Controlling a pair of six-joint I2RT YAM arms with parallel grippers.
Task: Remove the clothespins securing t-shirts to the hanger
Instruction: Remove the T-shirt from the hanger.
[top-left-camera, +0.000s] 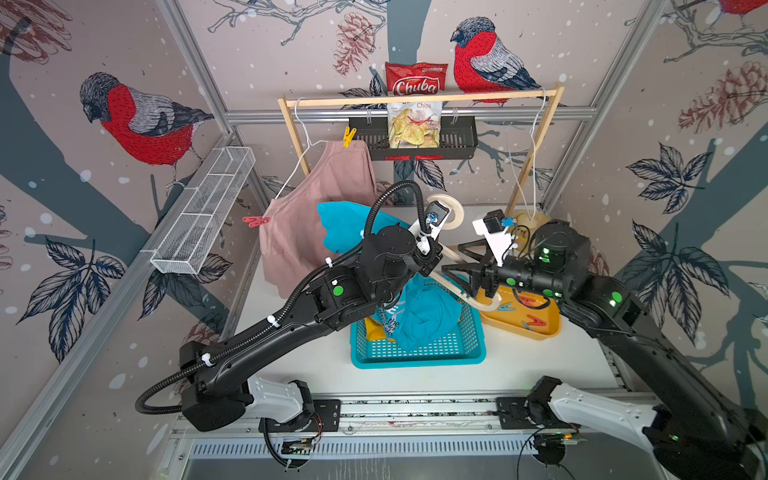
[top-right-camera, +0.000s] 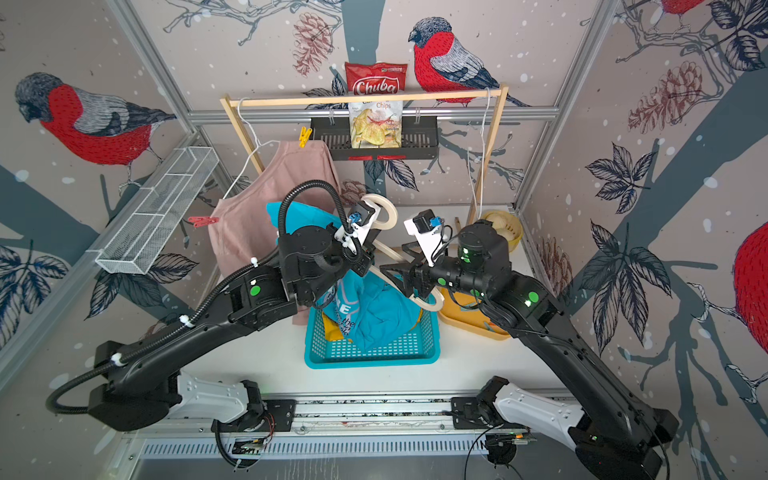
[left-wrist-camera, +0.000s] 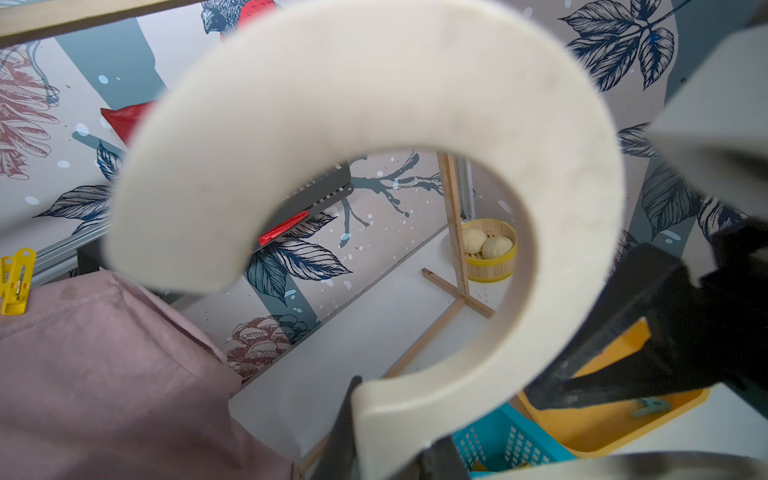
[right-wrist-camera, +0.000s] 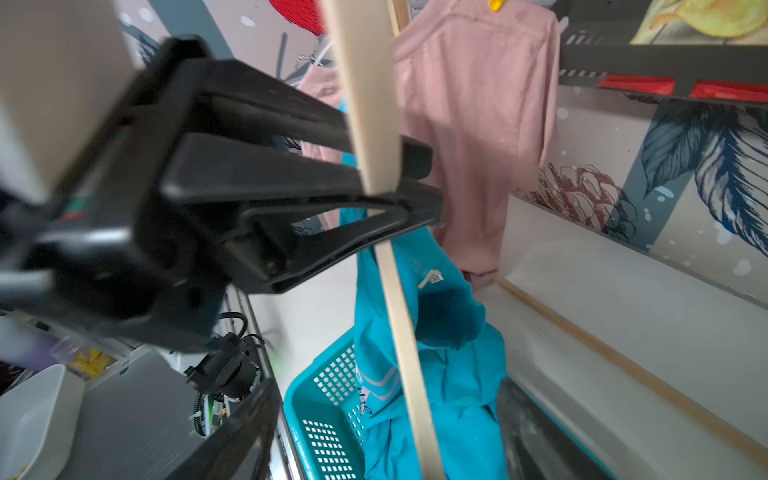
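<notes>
Treat the task as partly done. The pink t-shirt (top-left-camera: 316, 208) hangs from a wire hanger (top-left-camera: 292, 172) on the wooden rack (top-left-camera: 415, 99) at the rear of the counter (top-left-camera: 540, 370), and it is still pinned at two places. The teal t-shirt (top-left-camera: 424, 320) is slumped half into the blue basket (top-left-camera: 415, 361), over the yellow t-shirt (top-left-camera: 374, 330); no pin shows on either. The cream hanger (top-left-camera: 490, 305) is above the basket: the left gripper (top-left-camera: 430, 264) is closed on its neck, and the right gripper (top-left-camera: 455, 259) stands wide open astride one arm, gripping nothing. Freed clothespins (top-left-camera: 537, 321) lie in the yellow tray (top-left-camera: 515, 324). Note the yellow clothespin (top-left-camera: 349, 136) on the pink t-shirt's upper edge: long axis near upright, jaws down. The red clothespin (top-left-camera: 255, 221) on the side edge lies near level, jaws toward the cloth, handles toward the wall.
</notes>
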